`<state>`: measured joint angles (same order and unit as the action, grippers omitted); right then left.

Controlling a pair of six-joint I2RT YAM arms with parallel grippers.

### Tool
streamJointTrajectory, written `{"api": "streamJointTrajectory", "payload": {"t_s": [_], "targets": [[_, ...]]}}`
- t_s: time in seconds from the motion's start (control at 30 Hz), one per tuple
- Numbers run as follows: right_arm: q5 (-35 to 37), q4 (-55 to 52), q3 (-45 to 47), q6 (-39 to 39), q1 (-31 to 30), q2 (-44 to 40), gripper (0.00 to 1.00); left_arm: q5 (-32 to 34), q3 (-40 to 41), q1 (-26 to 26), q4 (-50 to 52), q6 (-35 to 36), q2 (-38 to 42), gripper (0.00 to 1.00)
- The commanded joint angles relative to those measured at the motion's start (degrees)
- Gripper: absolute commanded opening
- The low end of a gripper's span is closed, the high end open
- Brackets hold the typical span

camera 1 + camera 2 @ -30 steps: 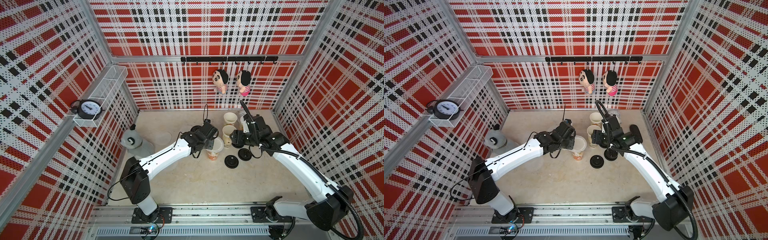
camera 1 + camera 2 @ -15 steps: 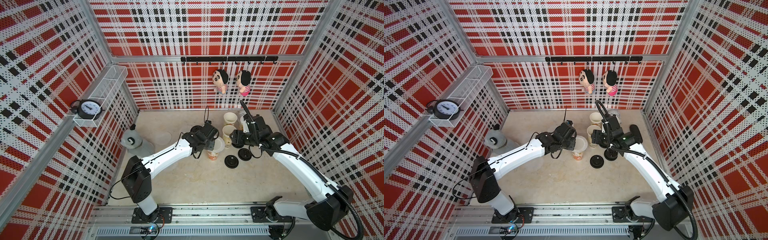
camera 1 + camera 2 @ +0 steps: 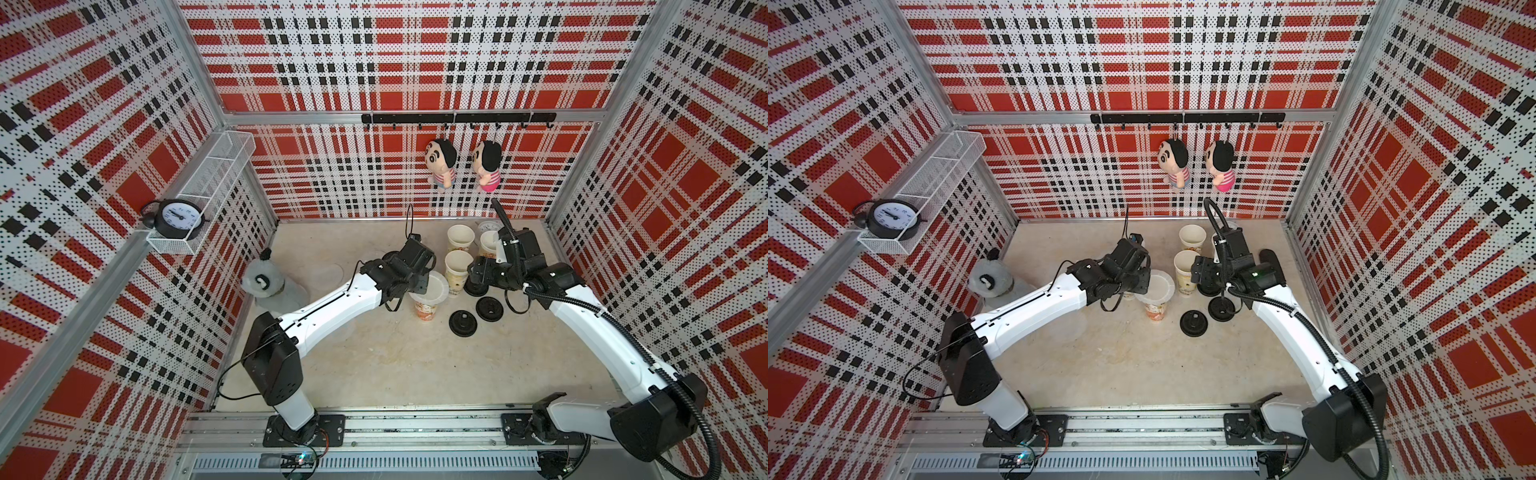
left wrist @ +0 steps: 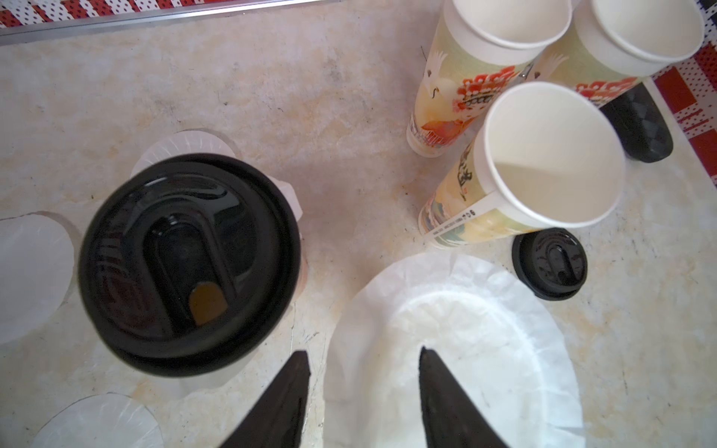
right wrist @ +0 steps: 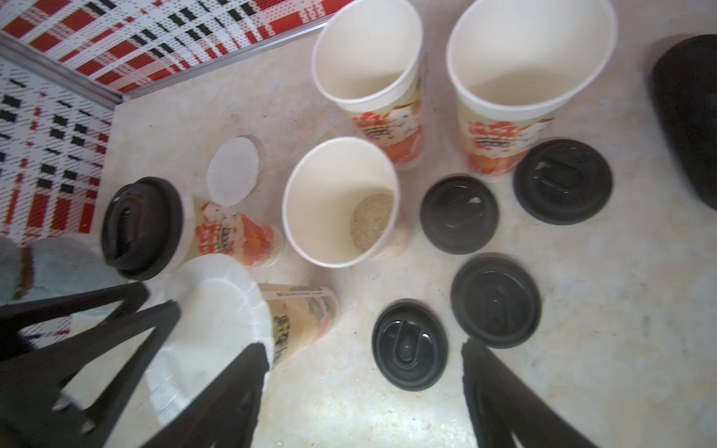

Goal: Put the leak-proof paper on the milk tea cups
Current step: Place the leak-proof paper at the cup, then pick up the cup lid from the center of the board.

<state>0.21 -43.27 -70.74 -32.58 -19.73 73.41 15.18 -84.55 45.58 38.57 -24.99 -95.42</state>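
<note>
A round sheet of leak-proof paper (image 4: 465,349) lies over the mouth of one milk tea cup (image 3: 426,309). My left gripper (image 4: 364,355) is open just above the sheet's edge, with one finger over the sheet and the other outside it. Beside it stands a cup closed with a black lid (image 4: 186,263), paper showing under the lid. Three cups (image 5: 337,201) (image 5: 368,50) (image 5: 531,54) stand uncovered. My right gripper (image 5: 364,349) is open over the table between the paper-covered cup (image 5: 302,314) and the loose lids, holding nothing.
Several loose black lids (image 5: 459,213) (image 5: 494,300) (image 5: 409,343) lie on the table by the right gripper. Spare paper sheets (image 4: 35,271) (image 4: 101,422) (image 5: 232,170) lie flat on the left. A grey plush toy (image 3: 262,282) sits by the left wall.
Both grippers have spread their jaws wider. The paper stays on the cup, and the arms have hardly moved.
</note>
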Motion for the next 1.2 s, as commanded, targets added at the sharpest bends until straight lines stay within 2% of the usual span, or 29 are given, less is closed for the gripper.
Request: {"api": "streamJointTrajectory", "payload": {"t_s": [0.0, 0.13, 0.27, 0.47, 0.63, 0.8, 1.0, 1.17], "targets": [[-0.07, -1.41, 2.6, 0.48, 5.09, -0.28, 0.85, -1.33, -1.84, -0.49, -0.42, 1.02, 1.96, 0.53], [-1.44, 0.18, 6.56, 3.45, 12.37, 1.2, 0.87, -2.17, -2.69, -0.52, -0.42, 1.43, 3.36, 0.55], [-3.51, 4.59, 9.53, 4.92, 17.96, 6.63, 0.89, -2.58, -3.0, -1.23, -0.84, 1.88, 5.85, 0.59], [-3.9, 8.49, 7.31, 6.69, 21.59, 16.86, 0.94, -5.5, 0.61, -4.2, -3.27, 1.84, 11.27, 0.67], [-5.38, 10.88, 5.24, 6.93, 24.09, 22.71, 0.92, -5.6, 3.74, -5.46, -4.08, 1.36, 13.73, 0.71], [-6.08, 11.51, 7.86, 6.14, 23.87, 23.63, 0.87, -5.68, 5.96, -5.77, -5.23, 0.76, 15.08, 0.73], [-2.08, 10.99, 14.42, 4.17, 17.38, 18.34, 0.89, -5.86, 6.16, -5.94, -5.48, 0.49, 15.18, 0.75], [1.71, 9.41, 15.86, 2.09, 13.81, 16.16, 0.89, -6.73, 6.41, -5.92, -5.63, 0.39, 15.26, 0.75]]}}
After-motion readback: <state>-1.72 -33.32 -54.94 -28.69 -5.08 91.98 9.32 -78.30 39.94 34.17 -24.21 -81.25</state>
